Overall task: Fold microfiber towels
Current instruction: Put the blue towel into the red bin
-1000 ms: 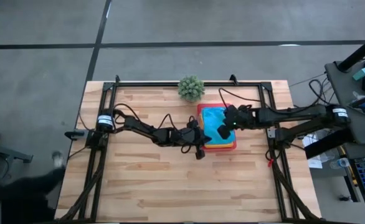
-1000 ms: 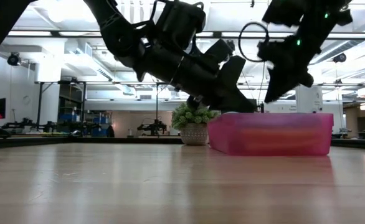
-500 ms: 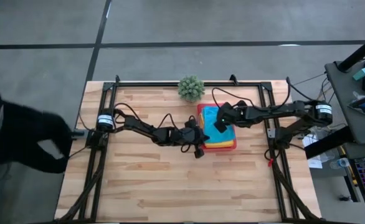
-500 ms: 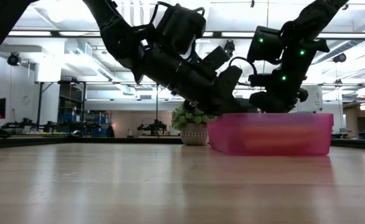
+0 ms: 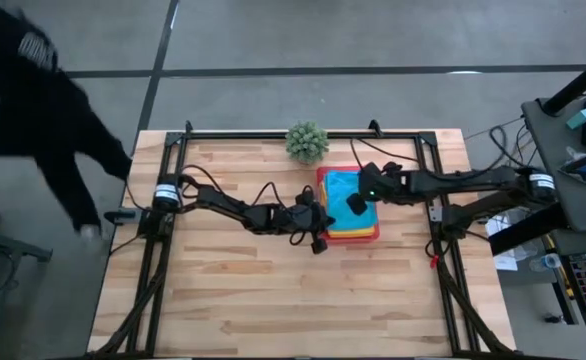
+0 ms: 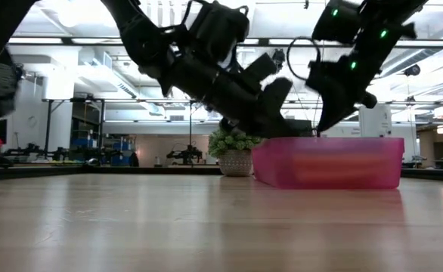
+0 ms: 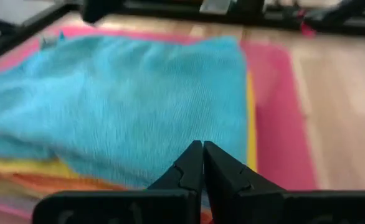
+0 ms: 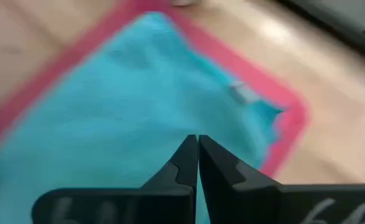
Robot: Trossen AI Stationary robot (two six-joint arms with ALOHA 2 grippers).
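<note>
Fingers pressed together, both arms reach over the turquoise towel (image 5: 344, 187).

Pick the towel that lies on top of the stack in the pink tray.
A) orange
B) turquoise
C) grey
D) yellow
B: the turquoise towel covers the stack in the tray, with only yellow and orange edges peeking out beneath it.
</note>
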